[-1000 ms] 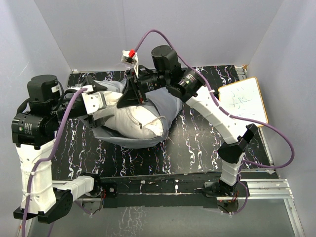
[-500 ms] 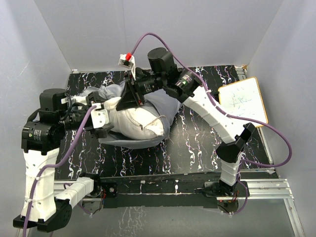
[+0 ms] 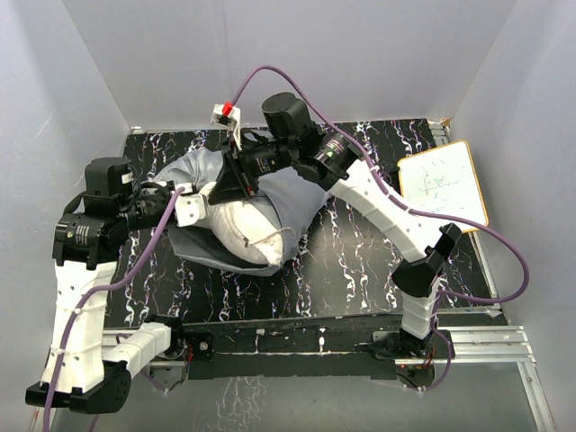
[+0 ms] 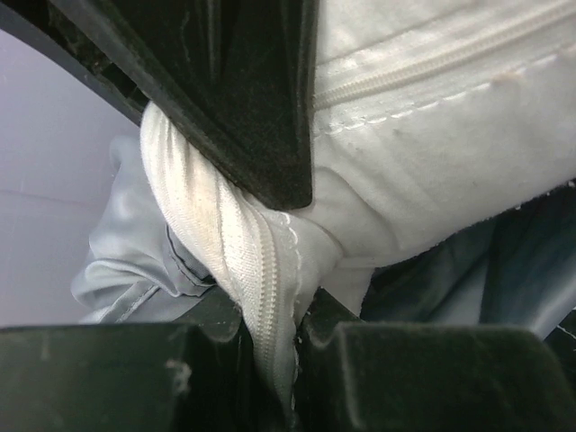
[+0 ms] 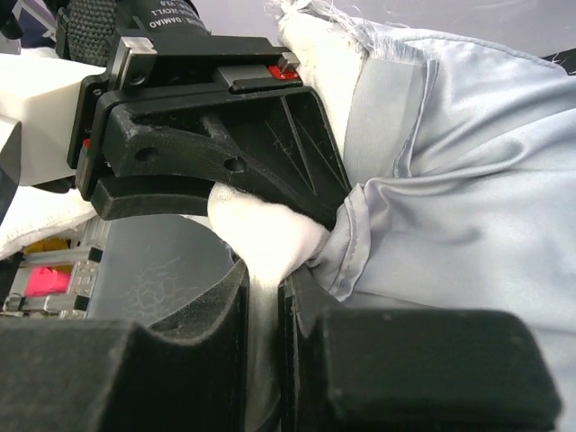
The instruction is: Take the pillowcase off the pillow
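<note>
The off-white pillow (image 3: 247,232) lies at the table's middle left, its near end bare. The grey pillowcase (image 3: 292,191) still covers its far part and bunches behind it. My left gripper (image 3: 200,209) is at the pillow's left end. In the left wrist view this gripper (image 4: 274,315) is shut on the pillow's zippered seam (image 4: 261,270), with grey pillowcase (image 4: 126,270) to the left. My right gripper (image 3: 236,184) reaches in from the right. In the right wrist view it (image 5: 264,279) is shut on a pinch of white pillow cloth (image 5: 261,225), right beside the pillowcase hem (image 5: 468,207).
A small whiteboard (image 3: 443,184) lies at the right edge of the black marbled table (image 3: 360,261). Grey walls close in on three sides. The two grippers are almost touching over the pillow's left end, and purple cables loop above both arms.
My left gripper has moved in to the pillow's left end and shut on its zippered seam. The right gripper, still shut, has shifted slightly left. The pillow has tipped a little.
</note>
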Available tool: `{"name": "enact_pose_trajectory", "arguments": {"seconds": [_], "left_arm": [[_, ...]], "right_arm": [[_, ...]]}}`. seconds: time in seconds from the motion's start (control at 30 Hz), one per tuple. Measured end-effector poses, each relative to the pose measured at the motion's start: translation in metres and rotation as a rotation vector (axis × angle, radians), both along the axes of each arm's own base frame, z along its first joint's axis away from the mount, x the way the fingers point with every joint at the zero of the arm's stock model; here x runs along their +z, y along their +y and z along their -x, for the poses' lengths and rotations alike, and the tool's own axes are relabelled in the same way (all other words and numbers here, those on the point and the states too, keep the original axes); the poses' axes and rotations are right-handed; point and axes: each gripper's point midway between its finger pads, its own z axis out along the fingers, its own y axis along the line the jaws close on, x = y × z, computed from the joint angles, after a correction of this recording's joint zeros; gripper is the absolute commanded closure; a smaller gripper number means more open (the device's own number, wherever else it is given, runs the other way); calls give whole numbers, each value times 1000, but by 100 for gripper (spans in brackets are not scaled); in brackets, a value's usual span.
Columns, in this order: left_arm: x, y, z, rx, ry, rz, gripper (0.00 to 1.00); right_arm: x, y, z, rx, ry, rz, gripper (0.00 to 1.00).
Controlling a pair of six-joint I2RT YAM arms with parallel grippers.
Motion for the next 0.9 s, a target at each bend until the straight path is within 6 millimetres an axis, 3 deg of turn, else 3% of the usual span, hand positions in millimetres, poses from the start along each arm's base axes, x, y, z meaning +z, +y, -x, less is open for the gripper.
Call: {"name": "enact_pose_trajectory", "arguments": {"seconds": [0.13,0.17,0.23,0.3,0.33,0.53,0.7,0.8,0.9], "left_arm": [[10,-2,-2,37,69,47,100],[16,-3,-3,51,88,65,100],[34,-8,-10,82,135,124,100],[56,-14,-20,110,176,197,100],[66,-17,-25,124,193,235,100],[128,-23,-63,251,187,443,100],[171,-17,-91,364,139,575,100],[181,-14,-94,392,129,618,100],[187,-14,-94,400,134,643,100]], "right_arm": [[6,0,-8,-30,12,-23,91],[11,-1,-11,-45,6,-35,82],[23,-10,-22,-99,-14,-74,48],[42,-26,-32,-169,-36,-130,29],[54,-38,-38,-213,-56,-163,24],[115,-134,-69,-556,-195,-325,9],[143,-209,-72,-859,-268,-412,6],[151,-226,-66,-915,-291,-443,6],[149,-222,-62,-880,-294,-447,7]]}}
